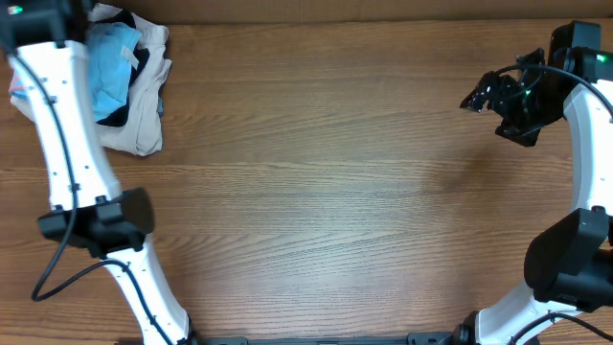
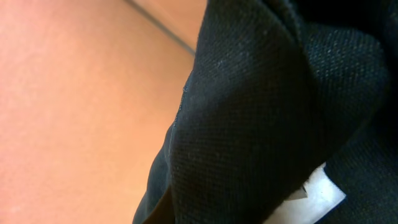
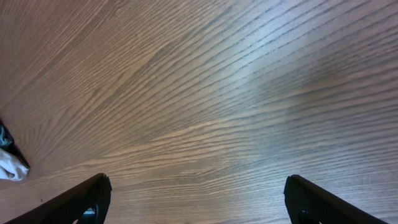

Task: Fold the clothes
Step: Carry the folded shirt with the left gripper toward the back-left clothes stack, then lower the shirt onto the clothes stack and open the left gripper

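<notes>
Right gripper (image 3: 198,182): released, jaws wide apart, hanging over bare wood well to the right of the clothes pile.
Tabletop (image 1: 335,192): bare from the near edge up to the pile, with nothing spread out on it.
Clothes pile: heaped at the far-left corner. A light blue garment (image 1: 113,62) lies on top and a beige garment (image 1: 144,126) sits under it on the near side.
Black garment (image 2: 249,124): partly in the pile, dark patches showing between the other two. A bunched fold fills the left wrist view, with the white tag (image 2: 320,193) at its lower edge.
Left gripper: at the pile's far-left side and clenched, fingers hidden. It is probably pinching the black cloth, but that cannot be confirmed.
Progress: just starting. Nothing is folded, and the garment has yet to be pulled free, flattened and folded.
Long axis: unreadable, because the cloth is crumpled and points no clear way.
</notes>
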{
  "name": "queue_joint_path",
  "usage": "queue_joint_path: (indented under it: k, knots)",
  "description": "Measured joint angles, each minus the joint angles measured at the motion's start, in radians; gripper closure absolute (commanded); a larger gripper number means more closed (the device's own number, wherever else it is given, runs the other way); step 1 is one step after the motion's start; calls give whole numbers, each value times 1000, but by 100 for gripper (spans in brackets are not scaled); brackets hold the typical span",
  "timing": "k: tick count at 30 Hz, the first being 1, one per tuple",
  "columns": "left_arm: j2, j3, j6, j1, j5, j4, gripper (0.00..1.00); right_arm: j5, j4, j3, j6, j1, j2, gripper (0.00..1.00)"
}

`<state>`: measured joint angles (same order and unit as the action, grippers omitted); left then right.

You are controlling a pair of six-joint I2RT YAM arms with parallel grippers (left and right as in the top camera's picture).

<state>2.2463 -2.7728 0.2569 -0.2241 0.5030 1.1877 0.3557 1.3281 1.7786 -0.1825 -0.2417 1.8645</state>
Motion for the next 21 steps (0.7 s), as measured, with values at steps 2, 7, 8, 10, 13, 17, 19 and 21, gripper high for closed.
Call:
queue_joint_path:
  k: [2,7,8,10,13,17,19,21]
  knots:
    - [0,24,14,-58,-24,-31,96,1,3,0,1,0,0,7]
    - [11,55,32,-175,-105,-74,96,0,8,0,0,2,0,7]
    - [14,58,34,-190,-122,-77,96,0,8,0,0,2,0,7]
    - [31,61,35,-217,-175,-79,96,1,7,0,0,4,0,7]
    - [64,64,35,-229,-229,-77,96,0,7,0,0,14,0,7]
    - [119,69,35,-222,-289,-56,96,1,8,0,0,27,0,7]
    - [149,71,35,-215,-324,-40,96,1,7,0,0,28,0,7]
    - [179,72,35,-206,-358,-18,96,1,7,0,0,28,0,7]
